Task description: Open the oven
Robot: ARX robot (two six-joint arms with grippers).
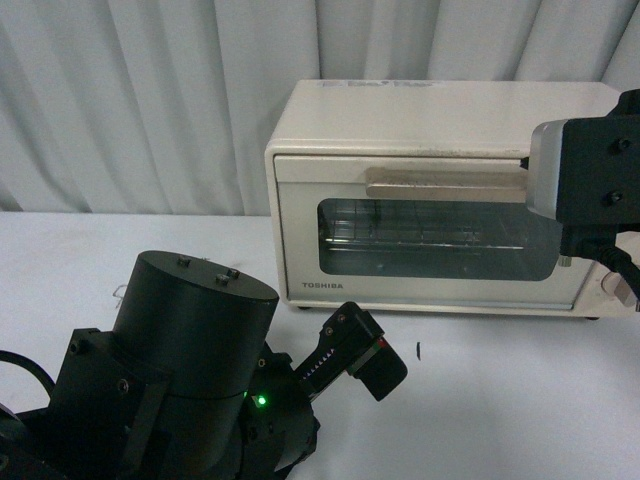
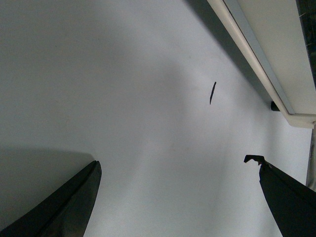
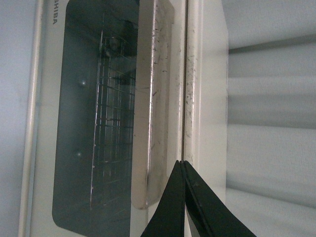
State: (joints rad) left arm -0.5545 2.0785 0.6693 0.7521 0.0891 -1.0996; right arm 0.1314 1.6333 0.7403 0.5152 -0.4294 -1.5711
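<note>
white curtain [image 1: 130,100] hangs behind a white table [image 1: 520,400], and the oven [image 1: 440,120] stands on it at the right of the front view, its door [image 1: 300,230] shut flush. the right gripper [image 3: 182,167] has its fingers pressed together with nothing between them, tips at the seam just above the bar handle [image 1: 445,183], near the handle's right end. the left gripper [image 2: 175,165] hangs over bare table in front of the oven, fingers wide apart, holding nothing.

the likely trouble: closed tips so near the end of the bar could slide off sideways under a pull, or scrape along the seam without catching behind the handle (whether they touch it cannot be told). a hard tug might also drag or tip the oven forward, since nothing braces it. the left arm sits low in front, and a dropping door might come close to it.
</note>
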